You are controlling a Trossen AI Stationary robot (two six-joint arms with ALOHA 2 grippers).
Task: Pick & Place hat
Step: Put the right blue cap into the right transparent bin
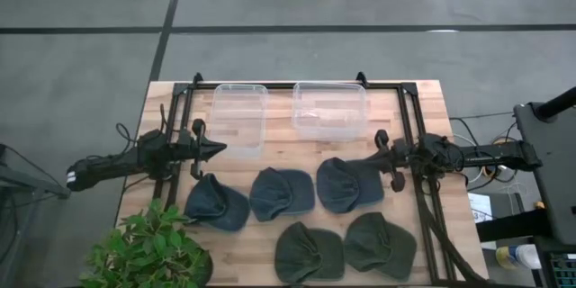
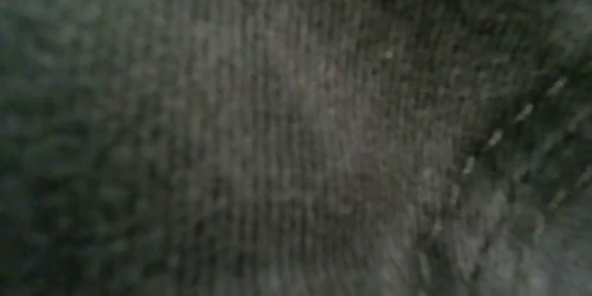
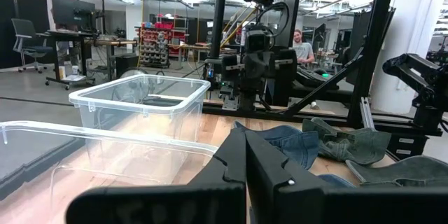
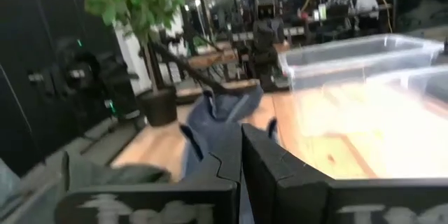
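Observation:
Five hats lie flat on the wooden table in the high view: three blue ones (image 1: 216,202), (image 1: 282,193), (image 1: 346,184) in a row, and two green ones (image 1: 309,252), (image 1: 380,245) nearer the near edge. My left gripper (image 1: 219,150) (image 3: 245,155) is shut and hovers beside the left clear bin (image 1: 238,119), just beyond the leftmost blue hat. My right gripper (image 1: 373,155) (image 4: 241,147) is shut and hangs at the far right edge of the rightmost blue hat (image 4: 220,112). Dark hat cloth (image 2: 296,129) fills the low view.
Two clear plastic bins, the left one and the right one (image 1: 329,110), stand side by side at the table's far edge. A potted plant (image 1: 148,252) sits at the near left corner. Black frame rails (image 1: 416,135) run along both table sides. Bare wood shows between hats and bins.

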